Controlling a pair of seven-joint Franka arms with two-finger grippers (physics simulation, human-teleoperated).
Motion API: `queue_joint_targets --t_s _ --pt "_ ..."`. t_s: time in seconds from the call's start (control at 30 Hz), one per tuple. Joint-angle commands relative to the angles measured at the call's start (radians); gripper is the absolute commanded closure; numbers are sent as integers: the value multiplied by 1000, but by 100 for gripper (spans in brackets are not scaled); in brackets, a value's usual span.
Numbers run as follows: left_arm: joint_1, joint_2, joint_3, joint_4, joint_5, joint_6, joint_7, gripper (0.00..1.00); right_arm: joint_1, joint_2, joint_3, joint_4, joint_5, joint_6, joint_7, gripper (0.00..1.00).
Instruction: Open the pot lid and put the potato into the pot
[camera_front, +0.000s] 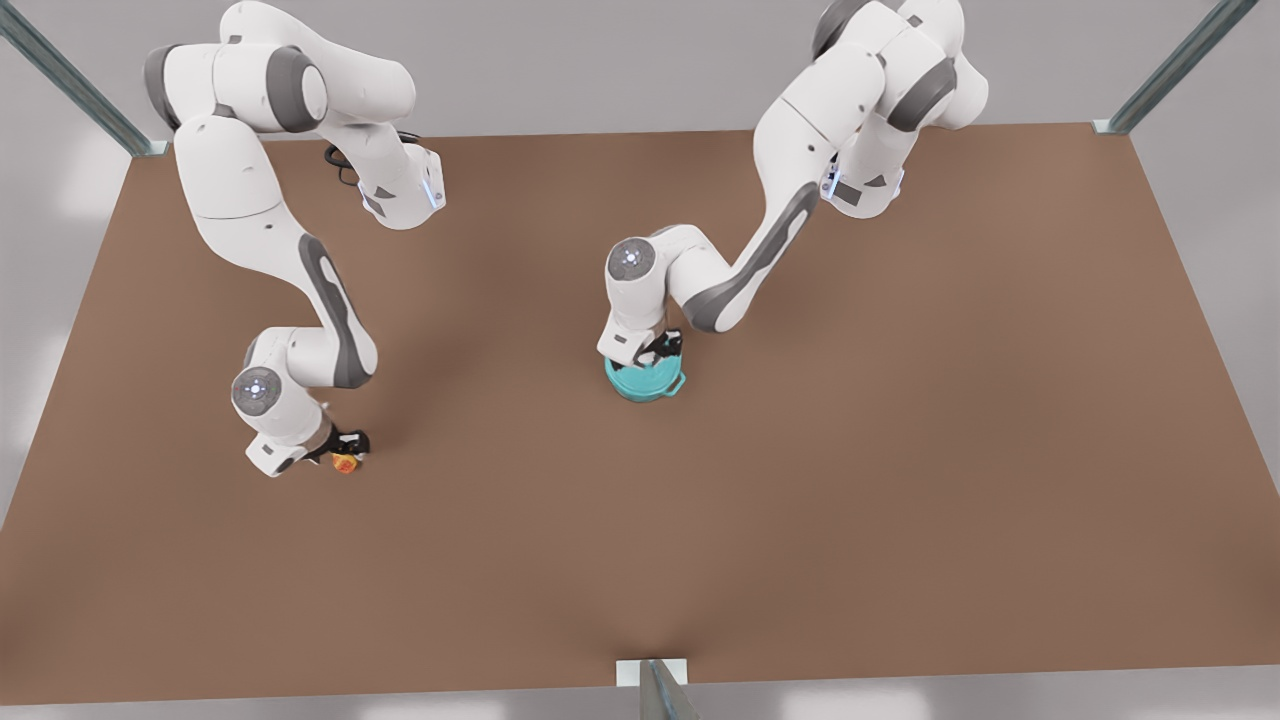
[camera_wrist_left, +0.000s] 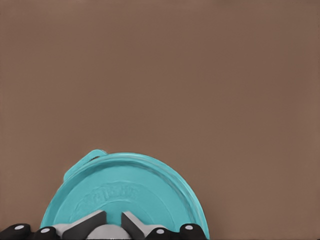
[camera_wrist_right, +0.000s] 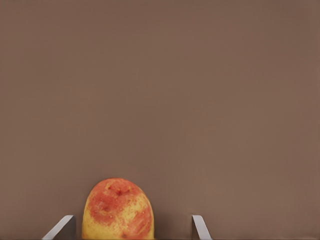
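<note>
Front view: the left pincer (camera_front: 662, 352) sits closed on the pot lid (camera_wrist_left: 125, 192) knob atop the pot (camera_front: 645, 380) mid-bench (camera_front: 900, 450). The right pincer (camera_front: 345, 450), spread wide, straddles the potato (camera_wrist_right: 118, 210) off-centre. It should centre before squeezing; the lid should rise straight.

**Brown table, two things on it**

The plain brown table (camera_front: 900, 450) carries the teal pot (camera_front: 645, 382), standing directly beneath the left gripper (camera_front: 660, 352), and the potato (camera_front: 345, 462), lying under the right gripper (camera_front: 348, 448) between its spread fingers, nearer one of them. Pot and potato sit well apart.
</note>
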Motion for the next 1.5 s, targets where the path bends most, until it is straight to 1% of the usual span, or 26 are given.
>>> queue_joint_targets --t_s 0.0,0.1,0.17,0.23,0.3,0.33,0.37,0.4,0.53,0.6,0.63,0.67,0.7,0.73,0.77,0.8,0.83,0.9,0.97,1.03,1.13,1.17,1.2,1.23,1.4,1.47 --pt "26 -1 4 32 -5 -74 36 75 -8 -1 0 0 2 1 -54 11" --pt "174 34 5 100 13 -74 215 75 -8 -1 14 0 3 5 -53 11" --pt "249 103 8 178 10 -65 290 74 -8 1 17 0 20 5 -53 11" --pt "295 243 10 284 8 50 300 73 -8 1 18 0 22 5 -53 13" --pt "329 304 13 316 1 200 264 73 -8 4 23 3 22 5 -53 15" --pt "335 334 13 316 1 315 223 65 -8 4 23 7 22 12 -53 15" --pt "335 337 14 330 1 328 218 0 -8 5 23 7 22 18 -53 15" --pt "336 327 14 336 1 326 217 0 -8 5 23 7 22 18 -53 18" --pt "370 286 13 331 16 300 233 0 -8 5 23 10 22 18 -53 20" --pt "379 212 5 394 13 -157 637 0 -7 5 25 13 22 18 -54 20" --pt "433 116 2 397 -5 -390 1005 0 -7 5 25 13 22 18 -54 20" --pt "548 2 -7 393 -175 -568 1071 0 -7 5 28 14 22 20 -54 20" --pt "615 -107 -12 356 -223 -660 1158 0 -7 5 29 14 22 20 -54 20" --pt "720 -275 -12 192 -291 -673 1191 0 -7 8 29 14 22 32 -54 21" --pt "769 -596 -12 -284 -326 -182 1206 0 -7 18 29 13 22 34 -53 22" --pt "769 -519 -13 -143 -321 -327 1212 0 -7 18 29 13 22 34 -54 22" --pt "773 -498 -12 -92 -320 -341 1211 0 -8 19 29 13 22 34 -54 23" --pt "770 -504 -13 -72 -300 -341 1206 0 -8 30 29 13 22 47 -54 23" --pt "769 -498 -15 -72 -297 -340 1203 0 -8 30 29 13 22 47 -57 35" --pt "777 -499 -6 -35 -288 -359 1203 0 -8 28 29 13 22 44 -57 42" --pt "784 -478 1 3 -286 -580 1191 0 -8 24 31 13 23 37 -56 46" --pt "777 -473 51 6 -355 -663 1194 0 -8 14 34 11 23 34 -56 46" --pt "651 -476 223 0 -462 -706 1195 0 -8 4 37 11 23 29 -56 46" --pt "622 -479 255 3 -476 -746 1200 0 -8 -7 43 11 25 18 -54 46" --pt "589 -461 235 26 -455 -649 1209 0 -1 -51 55 13 25 -5 -62 46" --pt "585 -461 229 117 -456 -642 1318 0 -1 -88 101 20 28 -43 -54 48"
